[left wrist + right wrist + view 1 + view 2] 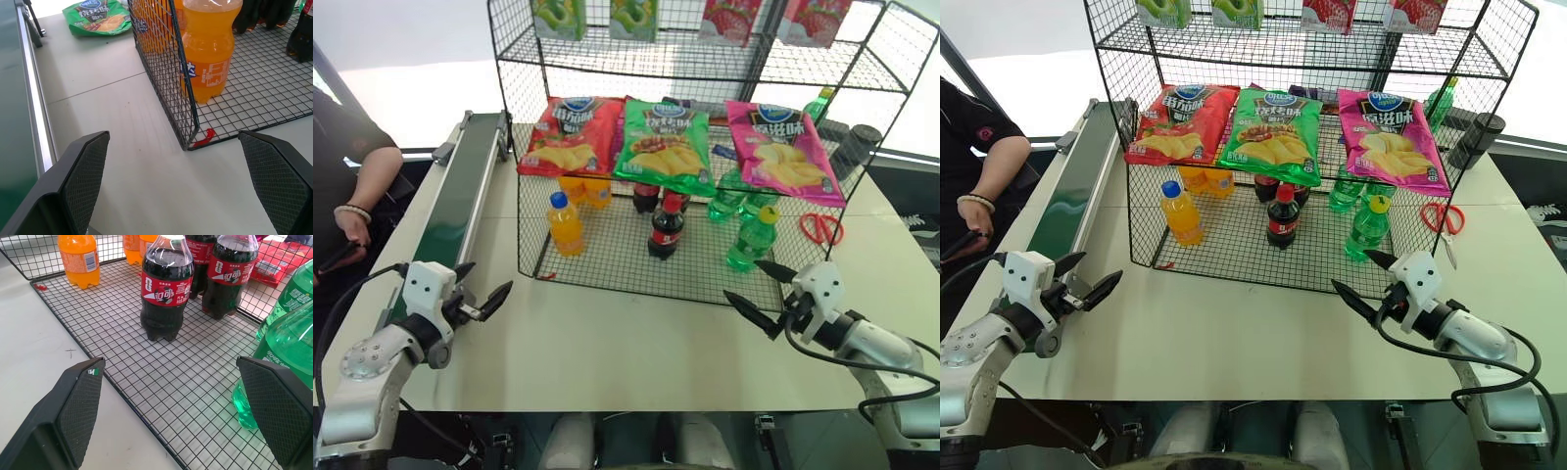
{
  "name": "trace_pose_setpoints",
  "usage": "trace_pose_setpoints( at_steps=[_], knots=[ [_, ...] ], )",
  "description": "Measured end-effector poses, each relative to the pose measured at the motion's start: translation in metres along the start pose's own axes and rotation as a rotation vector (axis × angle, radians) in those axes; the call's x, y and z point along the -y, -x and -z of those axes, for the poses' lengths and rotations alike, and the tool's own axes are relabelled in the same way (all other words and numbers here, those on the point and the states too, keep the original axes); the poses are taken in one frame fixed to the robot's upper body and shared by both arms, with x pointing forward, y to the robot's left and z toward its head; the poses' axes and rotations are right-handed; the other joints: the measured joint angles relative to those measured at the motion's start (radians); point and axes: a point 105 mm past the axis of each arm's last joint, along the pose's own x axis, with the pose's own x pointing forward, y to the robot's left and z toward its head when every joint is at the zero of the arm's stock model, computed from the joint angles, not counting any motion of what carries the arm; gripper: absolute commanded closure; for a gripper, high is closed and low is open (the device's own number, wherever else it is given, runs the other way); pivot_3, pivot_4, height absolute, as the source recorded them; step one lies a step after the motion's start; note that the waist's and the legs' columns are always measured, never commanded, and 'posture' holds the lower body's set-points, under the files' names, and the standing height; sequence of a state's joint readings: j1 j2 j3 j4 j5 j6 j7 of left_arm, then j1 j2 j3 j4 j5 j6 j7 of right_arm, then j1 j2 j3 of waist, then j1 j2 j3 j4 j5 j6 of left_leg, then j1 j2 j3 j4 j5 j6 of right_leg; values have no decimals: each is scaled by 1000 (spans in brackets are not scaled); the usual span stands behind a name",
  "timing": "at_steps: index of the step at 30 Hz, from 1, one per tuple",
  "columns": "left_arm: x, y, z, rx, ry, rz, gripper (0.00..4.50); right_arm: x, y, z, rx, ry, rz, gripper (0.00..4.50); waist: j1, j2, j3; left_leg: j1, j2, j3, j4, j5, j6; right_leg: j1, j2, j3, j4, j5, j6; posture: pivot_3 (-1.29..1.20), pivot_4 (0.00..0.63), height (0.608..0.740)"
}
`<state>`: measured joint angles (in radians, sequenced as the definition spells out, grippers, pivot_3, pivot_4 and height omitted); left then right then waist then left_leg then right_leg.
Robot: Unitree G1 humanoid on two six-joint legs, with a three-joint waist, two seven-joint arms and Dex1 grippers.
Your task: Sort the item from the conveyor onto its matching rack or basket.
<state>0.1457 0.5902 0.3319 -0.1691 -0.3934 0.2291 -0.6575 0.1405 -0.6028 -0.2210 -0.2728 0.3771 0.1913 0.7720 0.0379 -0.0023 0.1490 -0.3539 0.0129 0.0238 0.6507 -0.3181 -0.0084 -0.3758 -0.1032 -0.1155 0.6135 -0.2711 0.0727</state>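
On the white table (636,343) the green bottle (753,239) with the yellow cap stands upright on the rack (636,266) floor, right of the cola (667,231), while both grippers, left (480,290) and right (763,290), hang wide apart and empty.

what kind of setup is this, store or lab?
Likely a lab mock-up of a shop restocking station: a black wire-mesh shelf unit holding soda bottles and chip bags, on a plain white table beside a narrow dark-green conveyor belt.

Bare table (607,343) across the lower middle; the rack (636,279) and its bottles block the centre.
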Motion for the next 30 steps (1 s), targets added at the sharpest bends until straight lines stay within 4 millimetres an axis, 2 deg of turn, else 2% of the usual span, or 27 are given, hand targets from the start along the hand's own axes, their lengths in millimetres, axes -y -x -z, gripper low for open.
trace_pose_setpoints(
  at_steps=[30],
  knots=[
    [-1, 0, 1, -4, 3, -3, 0, -2, -2, -7, -2, -16, -2, 33, 0, 0, 0, 0, 0, 0, 0, 0, 0, 0, 0, 0, 0, 0, 0, 0, 150, 729]
  ],
)
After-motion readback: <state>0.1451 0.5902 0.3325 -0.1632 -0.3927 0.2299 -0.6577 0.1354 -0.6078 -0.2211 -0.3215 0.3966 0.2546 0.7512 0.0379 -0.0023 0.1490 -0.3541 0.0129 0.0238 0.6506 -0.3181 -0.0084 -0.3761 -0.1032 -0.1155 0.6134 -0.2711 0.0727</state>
